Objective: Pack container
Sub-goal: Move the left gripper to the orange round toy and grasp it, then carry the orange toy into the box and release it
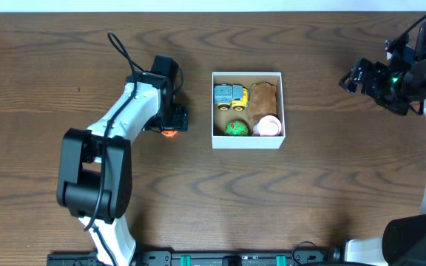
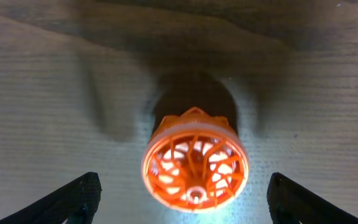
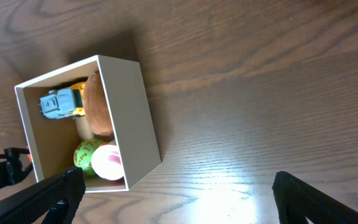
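Observation:
The container (image 1: 247, 140), a square white box with a tan inside, sits mid-table and holds a blue-and-yellow toy truck (image 1: 228, 97), a brown plush (image 1: 262, 98), a green ball (image 1: 235, 128) and a pink-white cup (image 1: 268, 126). It also shows in the right wrist view (image 3: 132, 99). An orange lattice ball (image 2: 195, 159) lies on the table left of the box, under my left gripper (image 1: 171, 130). In the left wrist view my left gripper (image 2: 182, 202) is open, its fingers wide on both sides of the ball and apart from it. My right gripper (image 1: 352, 79) is open and empty, far right of the box.
The brown wood table (image 1: 309, 199) spreads around the box. A black cable (image 1: 121, 52) runs off the left arm. The right arm's base (image 1: 413, 240) stands at the front right corner, the left arm's base (image 1: 151, 258) at the front left.

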Robot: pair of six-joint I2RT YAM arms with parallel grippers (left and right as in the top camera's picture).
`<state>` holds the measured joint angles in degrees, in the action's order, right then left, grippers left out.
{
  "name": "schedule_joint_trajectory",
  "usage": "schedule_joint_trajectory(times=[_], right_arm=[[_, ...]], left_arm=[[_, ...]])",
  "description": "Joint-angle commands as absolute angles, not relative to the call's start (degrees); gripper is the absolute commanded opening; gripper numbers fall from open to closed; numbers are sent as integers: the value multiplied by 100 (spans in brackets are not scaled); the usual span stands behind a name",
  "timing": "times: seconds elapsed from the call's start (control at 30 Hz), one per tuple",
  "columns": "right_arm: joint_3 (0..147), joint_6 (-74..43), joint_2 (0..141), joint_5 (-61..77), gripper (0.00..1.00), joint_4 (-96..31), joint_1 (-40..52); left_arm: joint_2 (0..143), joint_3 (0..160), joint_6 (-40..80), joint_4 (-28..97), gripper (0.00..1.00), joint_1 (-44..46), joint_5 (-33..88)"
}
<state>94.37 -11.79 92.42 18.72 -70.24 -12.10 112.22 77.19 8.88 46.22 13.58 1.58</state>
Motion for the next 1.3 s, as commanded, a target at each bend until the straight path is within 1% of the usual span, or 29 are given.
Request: schedule_joint_trajectory(times=[0.0,0.2,0.3,0.5,0.57,0.63,0.7,0.77,0.9,1.1,1.27], right_arm=[[9432,-1214,9247,1953,99,-7030,-1229],[9432,-1214,9247,1953,99,-7030,-1232],[9432,-1214,9247,1953,99,-7030,-1232],[9432,-1214,9247,1951,99,-7054,-1232],[9432,-1216,9247,1953,99,-7057,-1232],[9432,-1214,9247,1953,99,-7057,-1229],[9432,-1214,9247,1953,99,-7054,-1232],[9432,-1214,9247,1953,99,-7059,-1232],[9432,-1214,9247,1953,99,-7061,-1232],[9432,-1216,9247,1953,99,-7050,-1232],[9432,-1216,9247,1953,99,-7046,-1232]], left_arm=[[11402,7688,707,4554,87,1330,246],[11646,7688,563,4436,86,1330,261],[11688,7688,445,4416,82,1330,259],[11684,7690,403,4386,70,1330,257],[11668,7721,403,4405,64,1330,257],[11646,7791,403,4471,58,1330,257],[11598,7907,401,4584,56,1330,257],[11504,8042,401,4740,50,1330,257],[11159,8307,408,5072,49,1330,259],[10276,8838,434,5763,49,1457,320],[9553,8934,502,5454,49,1997,561]])
